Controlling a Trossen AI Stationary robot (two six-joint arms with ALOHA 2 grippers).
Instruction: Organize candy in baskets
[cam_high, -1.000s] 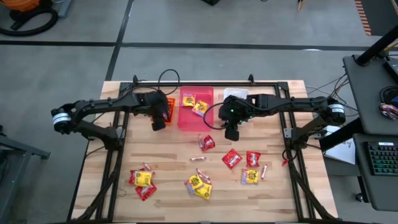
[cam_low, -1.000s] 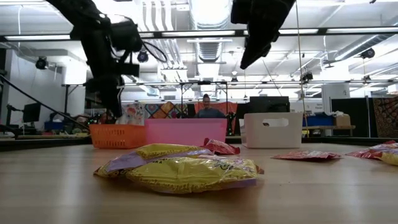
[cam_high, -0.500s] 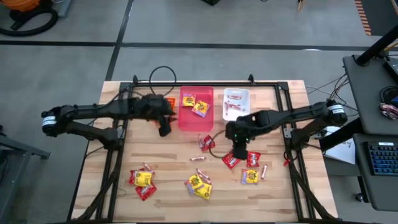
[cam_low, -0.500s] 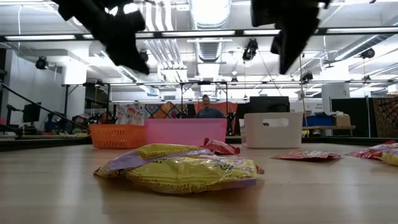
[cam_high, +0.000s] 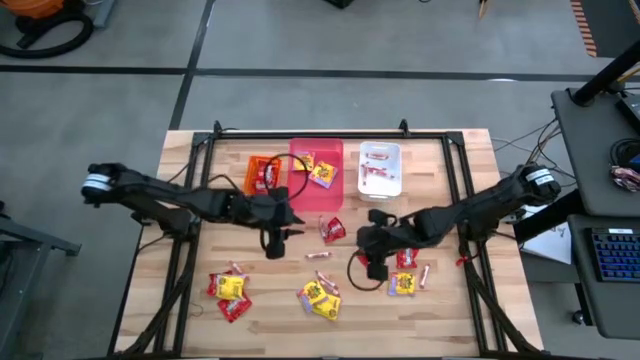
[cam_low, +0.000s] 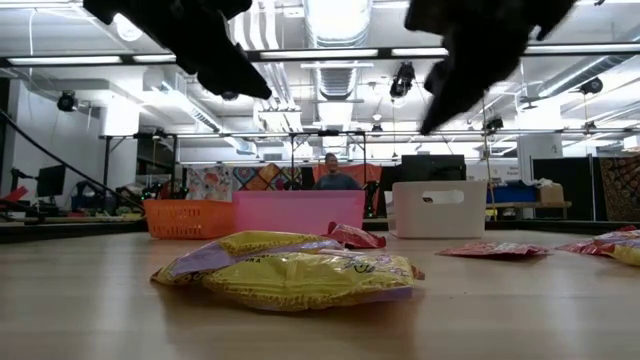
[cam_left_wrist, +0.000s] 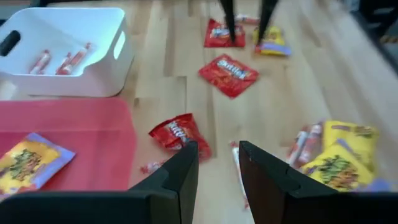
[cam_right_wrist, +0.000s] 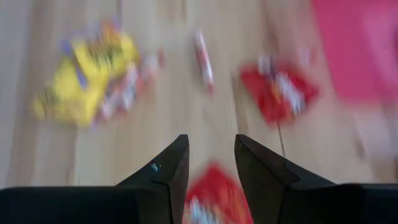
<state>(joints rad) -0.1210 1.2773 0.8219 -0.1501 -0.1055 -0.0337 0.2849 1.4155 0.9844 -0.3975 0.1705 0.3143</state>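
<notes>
Around your wooden table (cam_high: 280, 300) you have grey floor (cam_high: 300, 40) crossed by dark lines. At three o'clock stands a dark desk (cam_high: 600, 150) with a keyboard (cam_high: 612, 255). Overhead, long ceiling lights (cam_low: 335, 20) shine; a person (cam_low: 332, 172) sits far behind.

Three baskets (cam_high: 316, 172), two arms (cam_high: 180, 198)

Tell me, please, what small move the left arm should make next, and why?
Probably lower the left gripper onto the red packet just ahead of its open, empty fingers, then close. That packet lies loose on the table beside the pink basket, while other red packets already sit in the orange basket.
</notes>
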